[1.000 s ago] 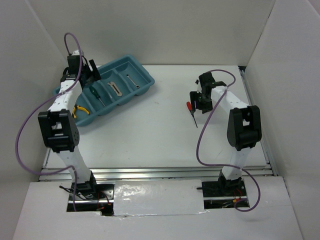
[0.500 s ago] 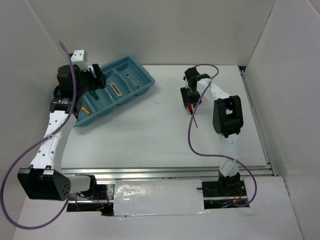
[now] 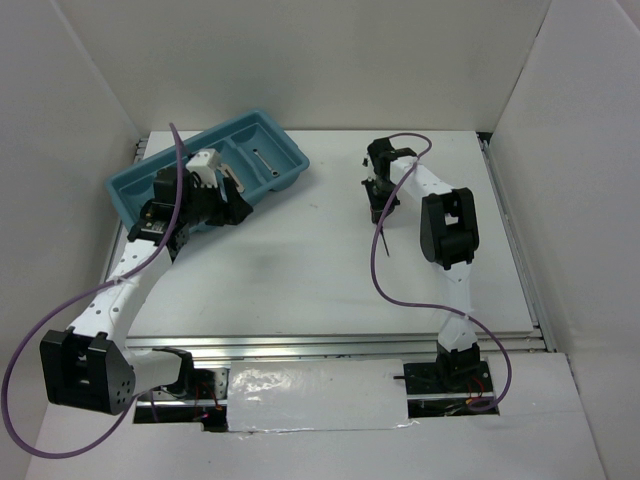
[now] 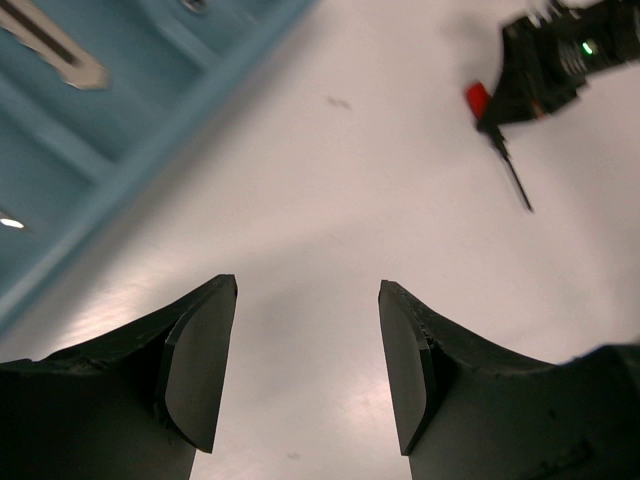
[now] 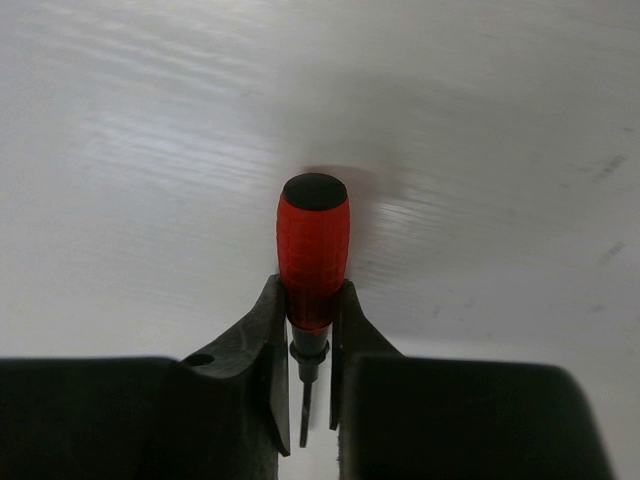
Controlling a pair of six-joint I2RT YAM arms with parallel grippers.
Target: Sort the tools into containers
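white tabletop [image 3: 300,280] is lying beneath the right gripper [image 5: 310,330] clamping a short red-handled screwdriver [image 5: 313,245], likely for carrying to the distant light blue plastic tray [image 3: 230,122], while the left gripper [image 4: 305,360] is hanging open.

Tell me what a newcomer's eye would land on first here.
The bright red-handled screwdriver stands out most, clamped near the base of its handle by the right gripper, right of the middle of the table. Next comes the light blue tray at the far left, a thin silver rod in one compartment. The left gripper hangs open and empty beside it.
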